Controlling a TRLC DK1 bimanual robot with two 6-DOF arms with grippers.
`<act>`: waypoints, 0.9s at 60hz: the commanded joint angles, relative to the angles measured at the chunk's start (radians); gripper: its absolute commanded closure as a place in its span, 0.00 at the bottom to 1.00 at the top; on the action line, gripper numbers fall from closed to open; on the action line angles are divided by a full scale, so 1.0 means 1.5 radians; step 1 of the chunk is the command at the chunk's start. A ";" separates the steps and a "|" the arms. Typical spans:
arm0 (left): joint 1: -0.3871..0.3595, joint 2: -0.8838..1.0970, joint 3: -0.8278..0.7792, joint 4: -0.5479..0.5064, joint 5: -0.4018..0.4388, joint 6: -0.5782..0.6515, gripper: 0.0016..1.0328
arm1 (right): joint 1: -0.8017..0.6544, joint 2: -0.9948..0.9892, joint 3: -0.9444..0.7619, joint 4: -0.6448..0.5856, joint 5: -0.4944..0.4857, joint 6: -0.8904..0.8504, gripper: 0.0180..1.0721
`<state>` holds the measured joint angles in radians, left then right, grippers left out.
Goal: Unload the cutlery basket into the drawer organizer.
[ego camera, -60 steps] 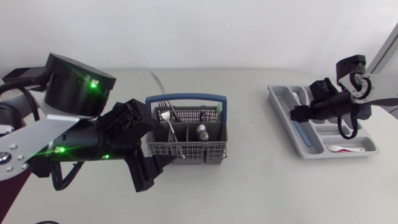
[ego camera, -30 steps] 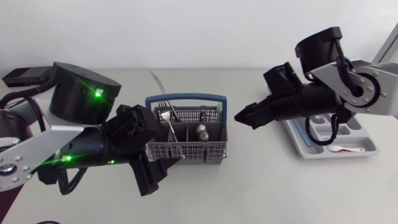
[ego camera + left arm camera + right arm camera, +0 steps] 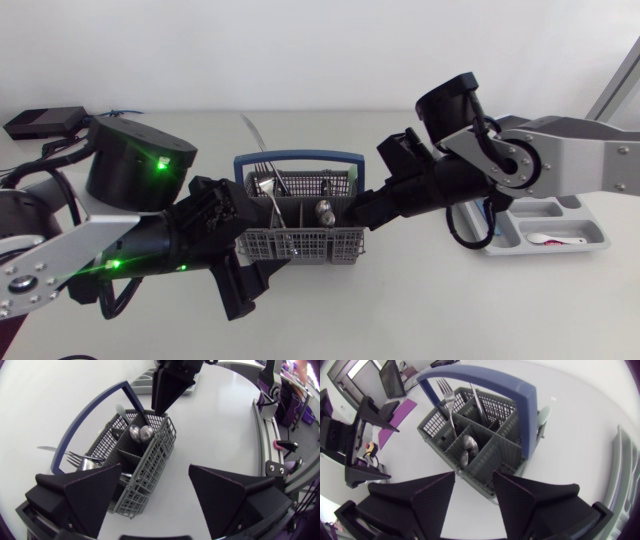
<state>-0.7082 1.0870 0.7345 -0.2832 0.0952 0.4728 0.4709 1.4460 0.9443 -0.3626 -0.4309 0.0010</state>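
Cutlery basket (image 3: pixel 300 243) — hemmed endwise: left gripper (image 3: pixel 258 286) wide, right gripper (image 3: pixel 362 217) narrow (both empty).

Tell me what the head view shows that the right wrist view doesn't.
Only the head view: the small white spoon lying in the grey plastic drawer organizer, and the right arm's silver-grey links. Only the right wrist view: the gap of the open, empty right claw, with the basket just ahead of it. Both: the grey mesh cutlery basket with the blue handle, the metal fork and steel spoon standing in it, and the black left claw.
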 commanded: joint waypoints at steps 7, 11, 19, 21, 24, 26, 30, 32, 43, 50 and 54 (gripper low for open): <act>-0.001 0.010 -0.018 0.012 -0.004 0.012 0.10 | 0.019 0.053 0.026 0.011 -0.016 0.020 0.58; 0.000 0.010 -0.018 0.013 -0.004 0.013 0.10 | 0.021 0.061 0.031 0.011 -0.019 0.020 0.58; 0.002 0.013 -0.021 0.018 -0.004 0.016 0.10 | 0.021 0.083 0.042 0.012 -0.029 0.020 0.64; 0.002 0.013 -0.022 0.019 -0.005 0.017 0.10 | 0.021 0.088 0.044 0.013 -0.035 0.020 0.65; 0.002 0.014 -0.023 0.020 -0.006 0.018 0.10 | 0.021 0.094 0.047 0.016 -0.044 0.021 0.65; 0.002 0.015 -0.023 0.021 -0.007 0.018 0.10 | 0.021 0.098 0.049 0.019 -0.050 0.023 0.65; 0.002 0.017 -0.023 0.023 -0.007 0.019 0.10 | 0.021 0.105 0.054 0.021 -0.054 0.025 0.65; 0.002 0.017 -0.024 0.025 -0.007 0.019 0.10 | 0.021 0.108 0.056 0.021 -0.057 0.026 0.65; 0.001 0.020 -0.028 0.031 -0.007 0.021 0.10 | 0.026 0.119 0.061 0.030 -0.065 0.033 0.74; 0.001 0.024 -0.029 0.033 -0.007 0.021 0.10 | 0.027 0.125 0.064 0.034 -0.072 0.036 0.76; 0.000 0.024 -0.029 0.034 -0.007 0.021 0.10 | 0.029 0.129 0.066 0.036 -0.072 0.036 0.79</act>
<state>-0.7082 1.1053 0.7185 -0.2405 0.0914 0.4805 0.5034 1.6173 1.0222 -0.3145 -0.5282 0.0269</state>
